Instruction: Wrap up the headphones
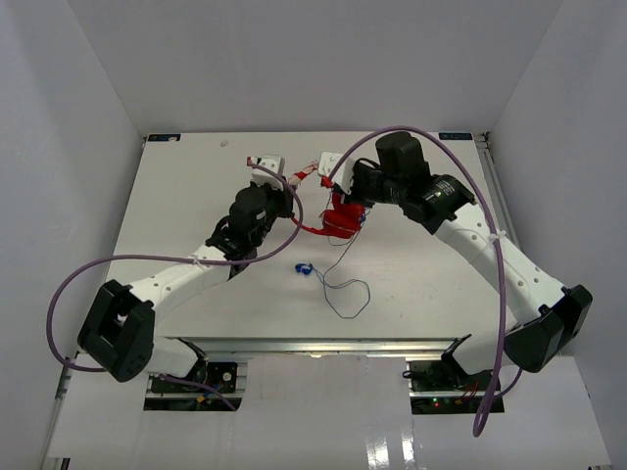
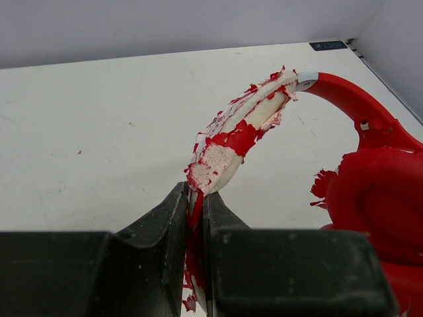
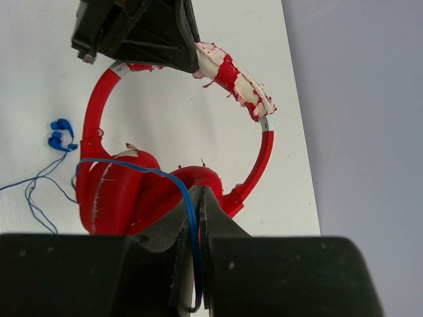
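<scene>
Left claw pinched on the red headphones (image 1: pixel 338 221), just above the middle of the top view.
Left gripper (image 2: pixel 196 198), lower centre of its wrist view, is nearly closed on the flaking headband (image 2: pixel 241 135), with an earcup (image 2: pixel 377 195) at right edge. Right gripper (image 3: pixel 197 195) has its jaws almost together, thin blue cable (image 3: pixel 132 170) nipped between them. Slack cable loops on the white table (image 1: pixel 186 196), and the blue earbuds lie below-left of the headphones.

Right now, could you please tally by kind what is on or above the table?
Headphones: 1
Grippers: 2; the left gripper is shut on the headband, and the right gripper is shut on the cable
Purple robot cables: 2
Blue earbuds: 1 pair
Total: 6
</scene>
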You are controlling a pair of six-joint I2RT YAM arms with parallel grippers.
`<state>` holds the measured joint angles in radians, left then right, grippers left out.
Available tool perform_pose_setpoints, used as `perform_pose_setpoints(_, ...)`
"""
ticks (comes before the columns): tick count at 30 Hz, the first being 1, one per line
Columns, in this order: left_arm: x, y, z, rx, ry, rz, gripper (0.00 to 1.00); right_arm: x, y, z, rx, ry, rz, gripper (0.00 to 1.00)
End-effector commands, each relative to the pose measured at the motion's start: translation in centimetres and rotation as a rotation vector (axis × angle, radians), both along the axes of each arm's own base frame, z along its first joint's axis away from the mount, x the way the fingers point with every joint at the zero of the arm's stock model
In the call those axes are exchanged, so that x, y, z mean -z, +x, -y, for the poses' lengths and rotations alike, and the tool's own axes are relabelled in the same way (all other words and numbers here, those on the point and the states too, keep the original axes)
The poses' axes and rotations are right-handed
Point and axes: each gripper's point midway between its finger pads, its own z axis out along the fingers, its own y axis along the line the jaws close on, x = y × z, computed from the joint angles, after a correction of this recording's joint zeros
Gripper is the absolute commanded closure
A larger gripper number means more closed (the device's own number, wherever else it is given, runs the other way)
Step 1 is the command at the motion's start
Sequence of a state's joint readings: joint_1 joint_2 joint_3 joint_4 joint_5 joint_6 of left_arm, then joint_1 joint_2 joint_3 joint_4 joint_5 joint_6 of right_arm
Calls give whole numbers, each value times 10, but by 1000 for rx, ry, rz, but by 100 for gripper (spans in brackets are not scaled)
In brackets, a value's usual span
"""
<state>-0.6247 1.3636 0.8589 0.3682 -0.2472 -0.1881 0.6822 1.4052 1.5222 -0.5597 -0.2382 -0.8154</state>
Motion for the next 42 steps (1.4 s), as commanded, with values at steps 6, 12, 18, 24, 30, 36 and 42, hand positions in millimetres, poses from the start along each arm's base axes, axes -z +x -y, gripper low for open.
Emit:
perform_pose_setpoints(6,-49,-19,7,163,-3,126,100,-20,13,13,28,-3,79,92)
perform_pose_setpoints(12,-46,-32,25,307,6,100,100,-25,29,29,104,-1,106,92)
perform_pose_setpoints(18,-46,-51,31,419,1,80,100,-19,47,53,172,55,74,92)
perform_pose_setpoints(24,-57,-60,25,455,-15,84,100,-1,47,67,165,99,8,92)
perform_pose_setpoints(30,-62,-79,32,572,-42,57,100,3,53,80,187,141,-10,92)
perform_pose_setpoints(36,-59,-100,38,661,-99,13,100,7,62,95,222,226,-59,92)
perform_pose_setpoints(42,-64,-112,36,685,-206,-16,100,18,67,107,229,281,-115,92)
